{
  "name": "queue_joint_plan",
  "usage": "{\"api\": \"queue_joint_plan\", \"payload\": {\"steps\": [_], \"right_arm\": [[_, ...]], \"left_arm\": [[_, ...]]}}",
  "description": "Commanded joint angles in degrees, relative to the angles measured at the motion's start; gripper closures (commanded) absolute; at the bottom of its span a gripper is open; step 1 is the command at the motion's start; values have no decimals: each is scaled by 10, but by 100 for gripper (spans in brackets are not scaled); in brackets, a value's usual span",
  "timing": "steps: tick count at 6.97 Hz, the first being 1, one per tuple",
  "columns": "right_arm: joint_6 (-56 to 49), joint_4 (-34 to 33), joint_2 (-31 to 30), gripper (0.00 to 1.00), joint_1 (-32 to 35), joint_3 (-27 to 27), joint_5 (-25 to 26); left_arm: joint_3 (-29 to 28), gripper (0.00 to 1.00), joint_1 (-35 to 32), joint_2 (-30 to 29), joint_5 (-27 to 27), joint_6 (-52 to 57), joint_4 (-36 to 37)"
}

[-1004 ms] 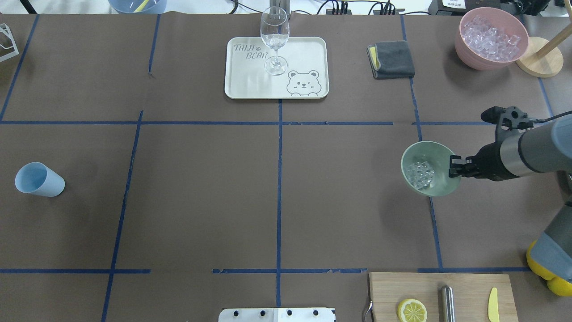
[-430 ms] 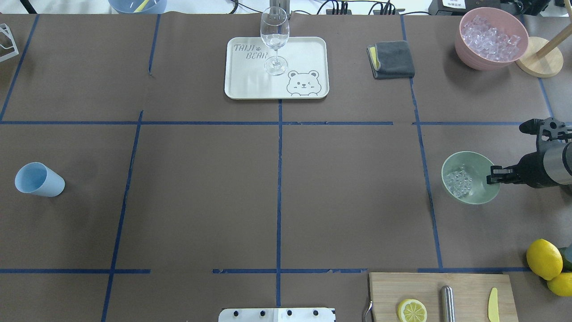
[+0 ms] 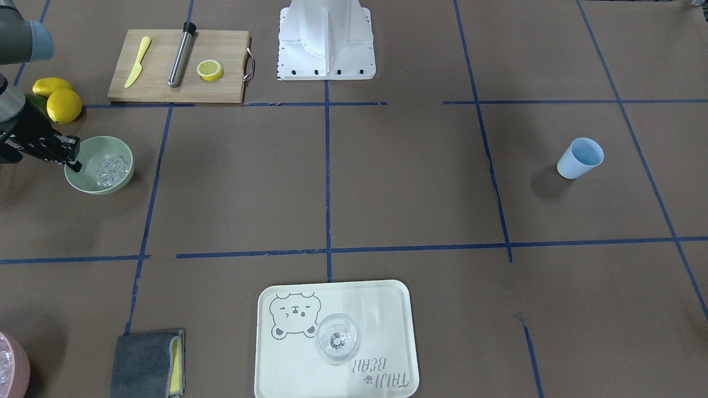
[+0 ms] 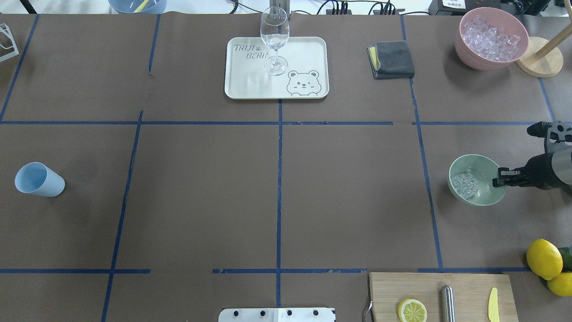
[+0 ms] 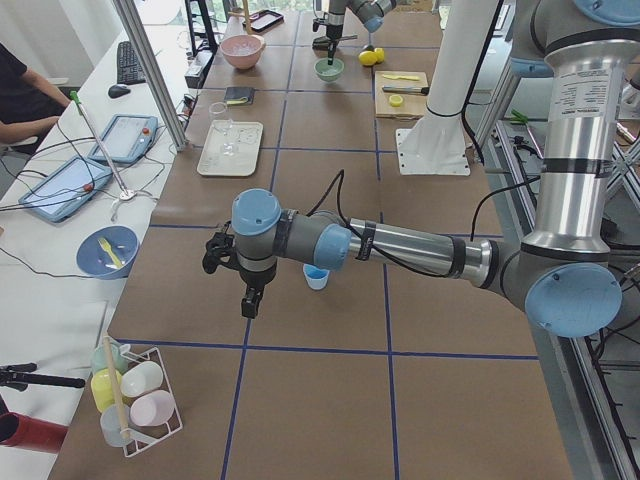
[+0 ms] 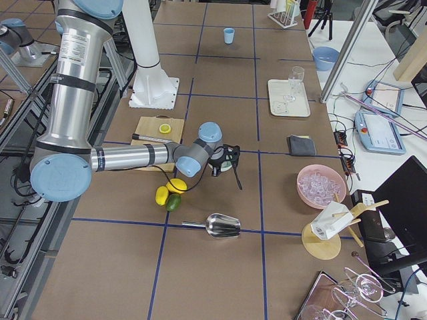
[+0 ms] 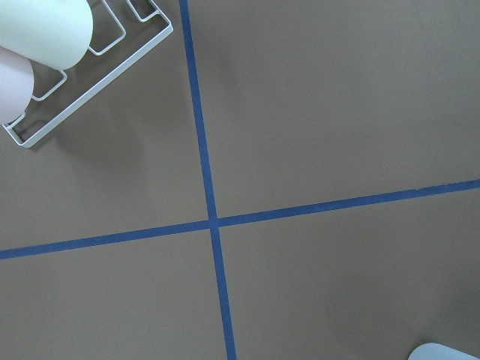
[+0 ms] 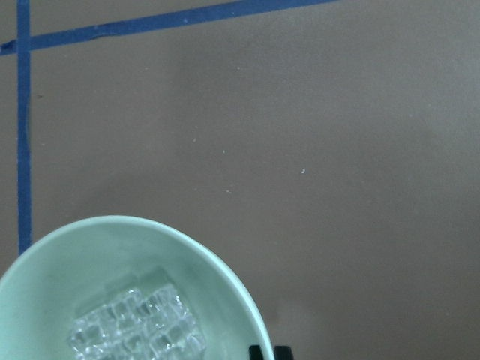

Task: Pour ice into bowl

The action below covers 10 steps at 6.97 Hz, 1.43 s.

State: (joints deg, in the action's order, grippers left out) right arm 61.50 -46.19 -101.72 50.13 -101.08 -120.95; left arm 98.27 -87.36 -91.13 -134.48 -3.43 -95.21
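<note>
**Ice heaped in green bowl, rim pinched**

Ice [image 4: 464,184] lay as a small clear heap low in the mint-green bowl [image 4: 480,169], far out on the robot's right, short of the lemons [image 4: 544,258]. Right gripper [image 4: 498,177] had its fingers drawn narrow, pinching the bowl's rim. This was likely a carrying hold that kept the bowl level so no cubes spilled. Left gripper [image 5: 250,299] hung near the blue cup [image 4: 39,180]; how far it was open could not be told.

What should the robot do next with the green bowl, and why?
Probably ease the round mint-green bowl down and open the right gripper. The gripper pinches the bowl's rim, the clear ice cubes already lie inside, and nothing seems left to pour.
</note>
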Motion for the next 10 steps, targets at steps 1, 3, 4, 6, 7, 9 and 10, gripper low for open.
{"api": "queue_joint_plan", "payload": {"steps": [1,3,4,6,7,9,10], "right_arm": [[-1,1,6,60,0,10,-3],[-5,2,5,0,25,5,-31],[-14,-7,4,0,84,8,-92],[-134,-48,1,0,182,22,-147],[-213,-104,2,0,224,23,-165],[-426,-242,5,0,299,22,-158],[-490,-289,11,0,328,19,-155]], "left_arm": [[1,0,1,1,0,-1,0],[-4,0,1,1,1,0,0],[-9,0,3,2,24,0,1],[-12,0,1,3,40,2,9],[-12,0,3,2,36,3,40],[-6,0,3,19,26,2,50],[-8,0,3,23,-21,3,50]]}}
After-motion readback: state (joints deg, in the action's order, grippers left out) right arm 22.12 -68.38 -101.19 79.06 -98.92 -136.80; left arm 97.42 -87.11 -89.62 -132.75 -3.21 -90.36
